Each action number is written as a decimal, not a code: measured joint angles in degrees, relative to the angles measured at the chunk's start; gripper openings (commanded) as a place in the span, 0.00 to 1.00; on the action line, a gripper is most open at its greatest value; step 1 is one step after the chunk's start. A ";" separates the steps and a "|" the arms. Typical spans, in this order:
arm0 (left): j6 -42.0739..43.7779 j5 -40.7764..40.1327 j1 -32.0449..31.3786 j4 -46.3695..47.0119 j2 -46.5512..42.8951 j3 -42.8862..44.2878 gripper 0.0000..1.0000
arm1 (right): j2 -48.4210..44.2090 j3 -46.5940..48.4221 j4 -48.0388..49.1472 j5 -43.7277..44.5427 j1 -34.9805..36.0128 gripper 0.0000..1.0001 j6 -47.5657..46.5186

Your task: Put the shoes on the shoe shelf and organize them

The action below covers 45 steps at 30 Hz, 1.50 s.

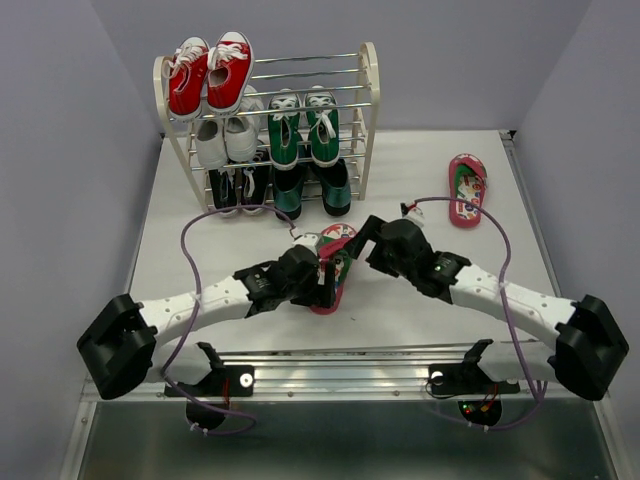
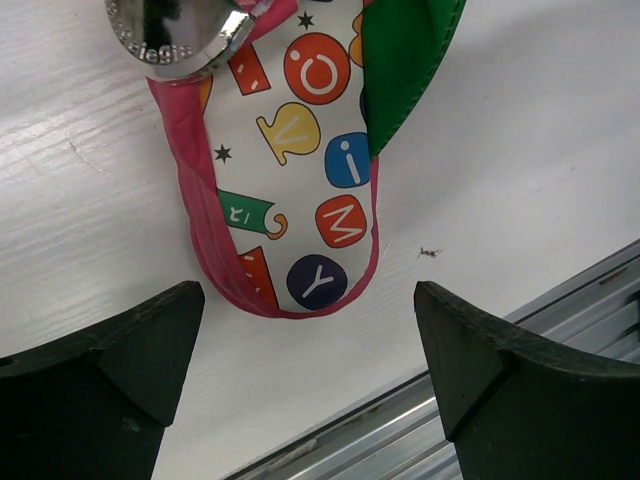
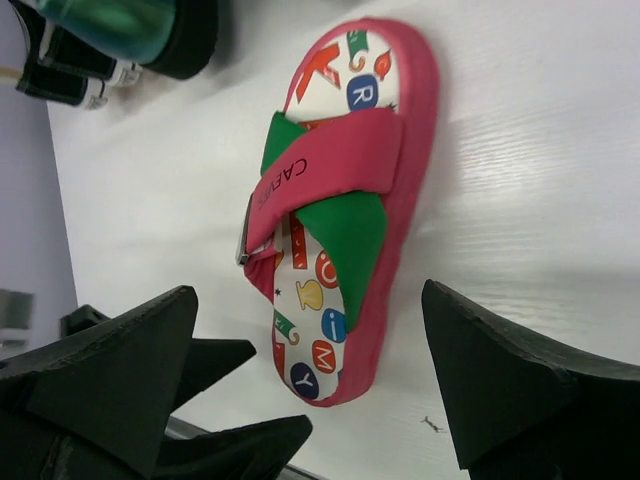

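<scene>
L end effector (image 2: 305, 296); 2nd flip-flop (image 1: 466, 190) overhead only

Left arm (image 1: 200, 300) and right arm (image 1: 510, 295): white link shells, black joint housings and blocky black bases, a looping purple cable (image 1: 190, 245) each, matte black wedge-shaped fingers (image 2: 100, 390).

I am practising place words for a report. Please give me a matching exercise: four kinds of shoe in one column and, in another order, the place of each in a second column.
Shoes
1. red sneakers
2. green sneakers
3. teal loafers
4. flip-flops

Places
A. bottom tier of the shoe shelf
B. on the table, off the shelf
C. top tier
D. middle tier

Pairs: 1-C, 2-D, 3-A, 4-B.
</scene>
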 measured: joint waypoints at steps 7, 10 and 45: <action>1.01 -2.54 -1.31 0.15 9.40 4.02 0.99 | -11.74 -1.42 -6.75 10.45 -0.87 1.00 -2.19; 1.38 -3.69 -1.70 -0.28 11.23 5.70 0.99 | -14.14 -1.49 -8.09 13.62 -1.42 1.00 -3.28; 0.57 -14.80 -5.05 -10.47 25.83 18.93 0.00 | -13.16 -2.45 -9.81 16.00 -5.44 1.00 -6.58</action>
